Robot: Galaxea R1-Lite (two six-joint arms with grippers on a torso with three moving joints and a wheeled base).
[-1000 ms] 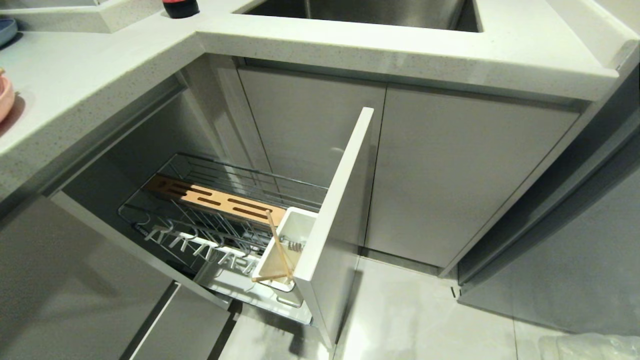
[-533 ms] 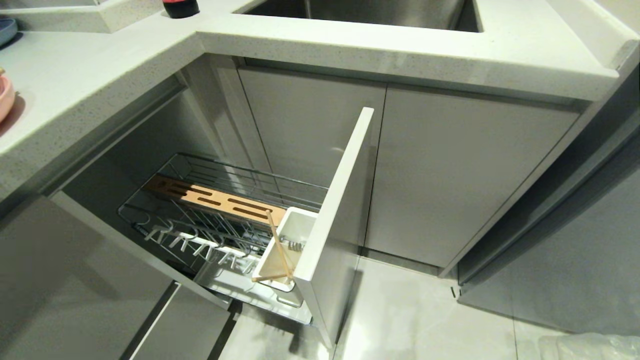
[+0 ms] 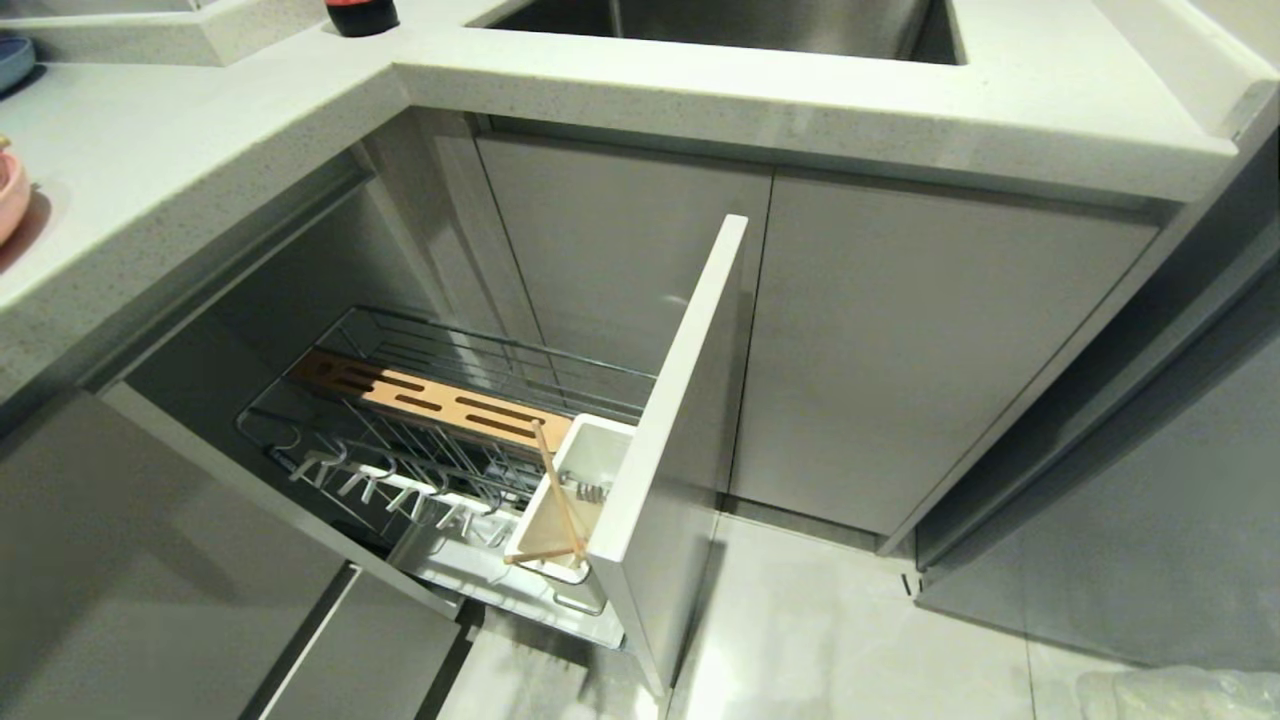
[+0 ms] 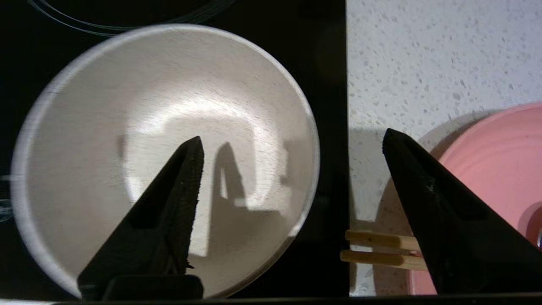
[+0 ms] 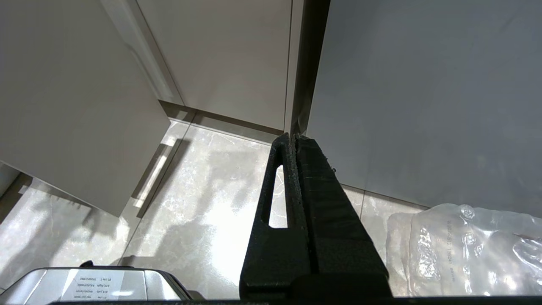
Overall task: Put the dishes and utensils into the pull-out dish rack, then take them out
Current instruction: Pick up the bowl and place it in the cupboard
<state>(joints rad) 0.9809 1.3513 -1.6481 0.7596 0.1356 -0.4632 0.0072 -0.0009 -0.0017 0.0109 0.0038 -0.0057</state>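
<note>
While the pull-out dish rack (image 3: 450, 440) stands drawn out of the cabinet under the speckled bench (image 3: 200, 150), with its pale front panel (image 3: 670, 420) edge-on to the head camera, most of the tableware sits up on top, off to the robot's left. Inside the rack, the slotted wooden strip (image 3: 430, 400) runs along the far side, the upright prongs (image 3: 390, 485) stand bare of dishes, and the white utensil cup (image 3: 570, 490) by the front panel holds two wooden sticks, one leaning upright, with something dark and metallic, probably the spoon (image 3: 592, 491), beside them. In the left wrist view the cream-white bowl (image 4: 165, 156) rests on a black glossy cooktop surface (image 4: 330, 63), and the salmon-pink plate (image 4: 504, 169) lies on the bench just beyond the cooktop's edge, with the ends of two chopsticks (image 4: 381, 250) lying side by side at the plate's rim, their long axis pointing toward the bowl. The left gripper (image 4: 292, 142) hovers above with its black fingers spread wide and nothing between them: one finger (image 4: 169, 203) hangs over the bowl's inside, the other over the bench by the plate, so the bowl's near rim lies between the jaws. The left arm looks the one placed for the next grasp. The right gripper (image 5: 293, 140) hangs parked low over the floor by the cabinet doors, fingers pressed together, empty, beside a clear plastic bag (image 5: 465, 245).
</note>
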